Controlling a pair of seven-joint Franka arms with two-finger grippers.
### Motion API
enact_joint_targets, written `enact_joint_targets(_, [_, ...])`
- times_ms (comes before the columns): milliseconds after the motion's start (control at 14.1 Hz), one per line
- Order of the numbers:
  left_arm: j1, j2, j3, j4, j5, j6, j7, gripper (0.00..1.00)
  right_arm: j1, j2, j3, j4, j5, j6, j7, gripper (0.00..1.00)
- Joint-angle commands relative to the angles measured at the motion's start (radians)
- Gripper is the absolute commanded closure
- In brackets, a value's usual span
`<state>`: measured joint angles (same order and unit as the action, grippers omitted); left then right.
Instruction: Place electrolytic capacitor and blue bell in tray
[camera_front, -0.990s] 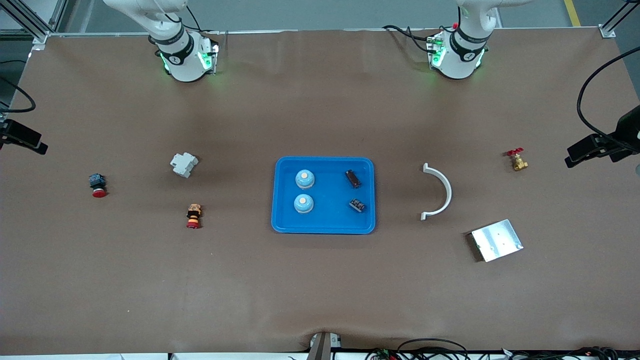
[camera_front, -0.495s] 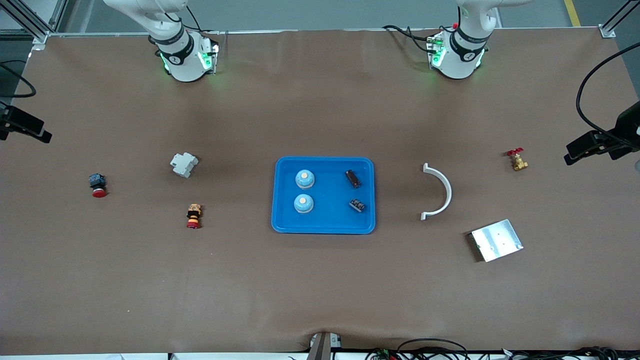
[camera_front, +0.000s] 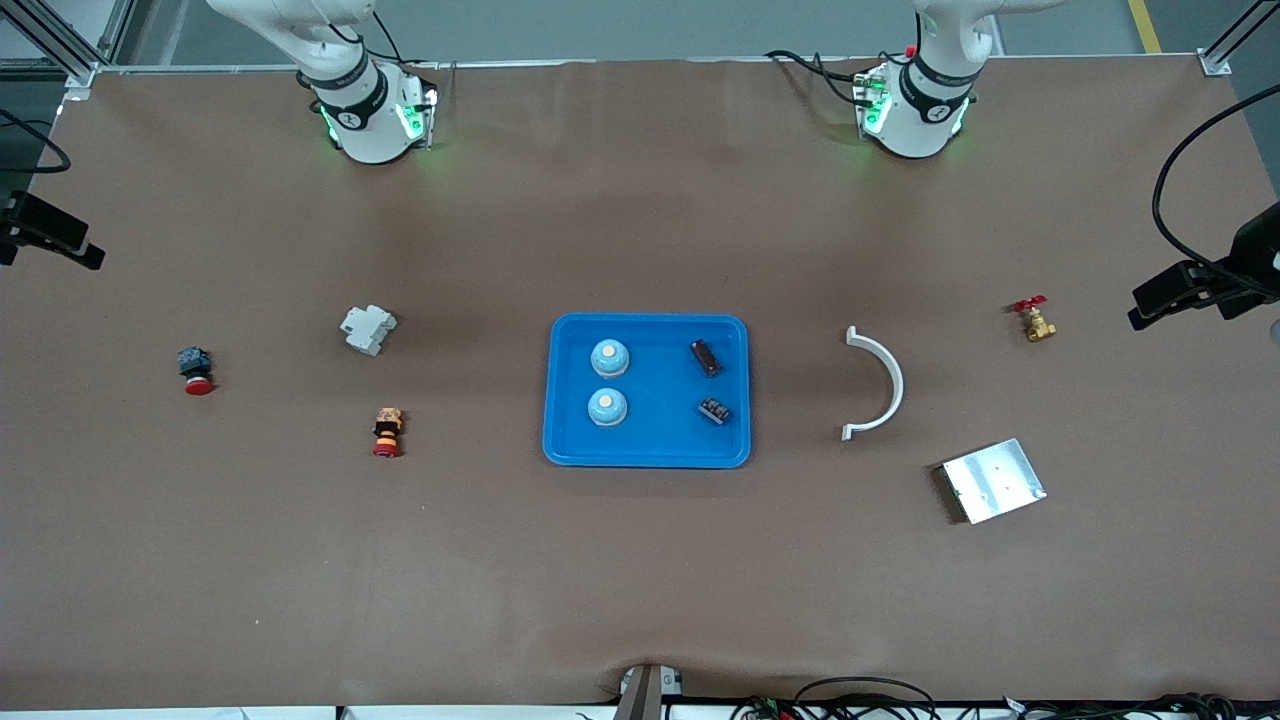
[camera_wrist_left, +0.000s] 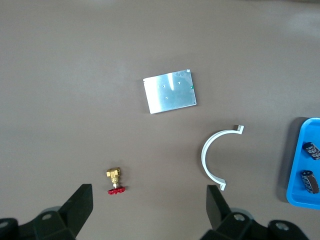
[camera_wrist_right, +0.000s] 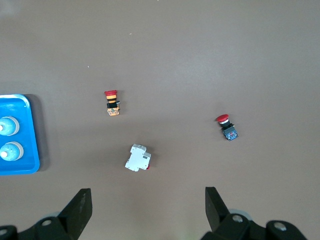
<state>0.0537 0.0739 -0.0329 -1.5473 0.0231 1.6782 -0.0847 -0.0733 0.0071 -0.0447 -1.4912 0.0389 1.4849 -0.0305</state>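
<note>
Front view: I see the blue tray (camera_front: 648, 455) mid-surface holding two blue bells (camera_front: 609, 357) and two capacitors (camera_front: 706, 357).

Left wrist view: left claw (camera_wrist_left: 150, 212) hangs spread and empty above the brass valve (camera_wrist_left: 115, 181), the tray's capacitors at three o'clock.

Right wrist view: right claw (camera_wrist_right: 148, 210) hangs spread above the white breaker (camera_wrist_right: 138, 158). Any further descent risks grabbing these stray parts needlessly.

Two blue bells (camera_wrist_right: 9, 138) in tray (camera_wrist_right: 31, 131)

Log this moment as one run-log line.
tray: two blue bells, two capacitors inside | left gripper: open, high over table | right gripper: open, high over table | task: looks done
</note>
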Motion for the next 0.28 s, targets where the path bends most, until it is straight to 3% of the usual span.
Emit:
enact_joint_targets(0, [0.005,-0.022,-0.007,-0.014,-0.015,-0.011,-0.004,0.0,0.006,-0.035,0.003,-0.024,0.016,0.002,-0.012,0.0])
enact_joint_targets(212, [0.006,-0.022,-0.007,-0.014,-0.015,-0.011,-0.003,0.0,0.013,-0.036,0.003,-0.014,0.015,0.0,-0.026,0.0])
